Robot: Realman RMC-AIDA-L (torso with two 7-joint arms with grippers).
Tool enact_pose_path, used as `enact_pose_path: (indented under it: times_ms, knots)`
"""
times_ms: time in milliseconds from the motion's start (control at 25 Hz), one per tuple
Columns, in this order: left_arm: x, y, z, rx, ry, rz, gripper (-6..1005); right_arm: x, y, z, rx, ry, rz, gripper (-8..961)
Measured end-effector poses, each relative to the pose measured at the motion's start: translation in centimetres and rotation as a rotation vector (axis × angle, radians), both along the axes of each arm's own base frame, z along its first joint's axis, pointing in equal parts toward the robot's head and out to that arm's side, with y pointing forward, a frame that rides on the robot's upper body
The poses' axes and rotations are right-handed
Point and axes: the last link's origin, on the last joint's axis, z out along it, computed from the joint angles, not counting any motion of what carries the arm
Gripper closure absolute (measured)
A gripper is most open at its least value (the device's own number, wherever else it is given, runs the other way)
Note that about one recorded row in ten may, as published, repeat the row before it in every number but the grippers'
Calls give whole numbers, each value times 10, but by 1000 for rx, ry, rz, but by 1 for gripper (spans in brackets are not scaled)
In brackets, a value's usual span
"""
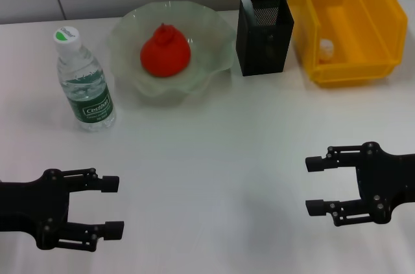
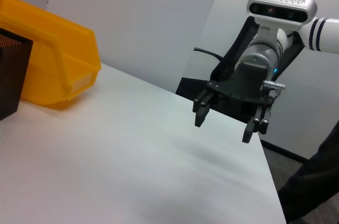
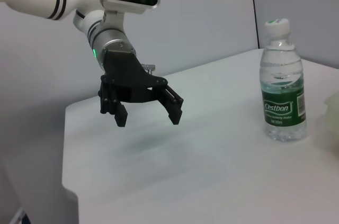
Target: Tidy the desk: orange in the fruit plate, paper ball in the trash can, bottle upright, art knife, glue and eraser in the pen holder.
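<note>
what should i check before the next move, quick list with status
1. Orange in fruit plate: ok.
2. Bottle upright: ok.
3. Paper ball in the yellow bin: looks ok, hard to confirm.
4. Art knife, glue, eraser in pen holder: cannot tell; only one white item shows.
5. Left end effector open, empty, near table edge: ok.
6. Right end effector open, empty: ok.

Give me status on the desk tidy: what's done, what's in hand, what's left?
Looks done: orange sits in the fruit plate, bottle stands upright, a white item pokes out of the pen holder, and a small pale object lies in the yellow bin. In hand: nothing; left gripper and right gripper hover open over bare table. Left: nothing loose visible; knife, glue and eraser can't be individually confirmed.
</note>
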Motion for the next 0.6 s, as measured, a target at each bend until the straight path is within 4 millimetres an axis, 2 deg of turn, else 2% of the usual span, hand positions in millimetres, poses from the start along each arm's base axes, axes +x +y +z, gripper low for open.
enact_pose_path:
  times_ms: [600]
  knots:
    - [0,0,-2,-2,-1,15,138,1,0,-3,6,9,8,223]
